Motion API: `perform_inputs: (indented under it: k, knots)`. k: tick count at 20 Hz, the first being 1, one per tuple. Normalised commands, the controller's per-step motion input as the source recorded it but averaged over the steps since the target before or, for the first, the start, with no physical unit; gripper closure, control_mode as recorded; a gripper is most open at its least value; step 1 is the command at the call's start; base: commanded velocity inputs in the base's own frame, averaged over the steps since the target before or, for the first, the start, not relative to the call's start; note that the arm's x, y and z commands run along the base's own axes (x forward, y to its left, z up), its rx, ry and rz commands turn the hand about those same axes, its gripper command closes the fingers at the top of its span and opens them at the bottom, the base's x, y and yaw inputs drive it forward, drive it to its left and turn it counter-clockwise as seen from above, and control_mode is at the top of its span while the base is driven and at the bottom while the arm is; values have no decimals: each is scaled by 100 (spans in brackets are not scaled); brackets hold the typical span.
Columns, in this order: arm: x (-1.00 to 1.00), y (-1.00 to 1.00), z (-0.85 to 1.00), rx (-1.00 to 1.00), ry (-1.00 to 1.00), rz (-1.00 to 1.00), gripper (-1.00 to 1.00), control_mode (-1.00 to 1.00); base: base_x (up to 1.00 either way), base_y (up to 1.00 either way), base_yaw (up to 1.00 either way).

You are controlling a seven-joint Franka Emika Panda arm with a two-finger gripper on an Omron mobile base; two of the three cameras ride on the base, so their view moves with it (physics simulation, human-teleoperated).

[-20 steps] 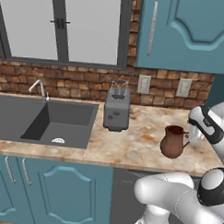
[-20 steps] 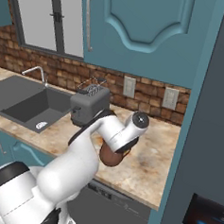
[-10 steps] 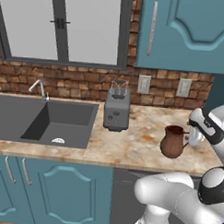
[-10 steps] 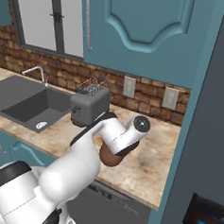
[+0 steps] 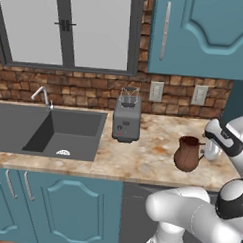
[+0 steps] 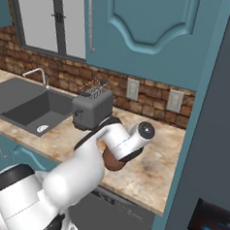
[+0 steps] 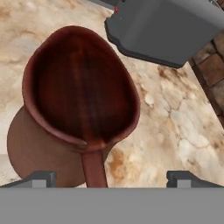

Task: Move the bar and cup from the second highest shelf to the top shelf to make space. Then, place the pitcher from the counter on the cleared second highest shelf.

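Pitcher (image 5: 187, 154) upright on counter (image 5: 147, 157), right of toaster (image 5: 126, 121). Fingers (image 7: 39, 178) spread wide, straddling pitcher handle (image 7: 94, 168), not gripping.

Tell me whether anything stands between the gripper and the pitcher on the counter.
Nothing visible does. In the hand view the open gripper sits right at the pitcher, its handle rising between the two fingertips. The toaster stands beyond the pitcher on the counter, not in the way.

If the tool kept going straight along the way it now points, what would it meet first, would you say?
Most likely the pitcher: its handle and open mouth lie directly ahead between the open tool's tips, with the counter beneath it. How near it is remains unclear.
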Motion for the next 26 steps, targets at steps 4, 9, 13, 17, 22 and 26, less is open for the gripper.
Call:
perform_inputs:
  k: [4, 9, 13, 17, 22, 26]
  knots:
    - [15, -14, -5, 0, 0, 2, -100, -100, 0, 0, 0]
    - [16, -13, -7, 0, 0, 3, -100, -100, 0, 0, 0]
    - [4, -3, -13, 0, 2, 4, -100, -100, 0, 0, 0]
    - [0, 0, -14, 0, 4, 5, -100, -100, 0, 0, 0]
    - [0, 0, -11, -1, 3, 6, -100, -100, 0, 0, 0]
    - [-1, 4, -12, -4, 1, 7, -100, -100, 0, 0, 0]
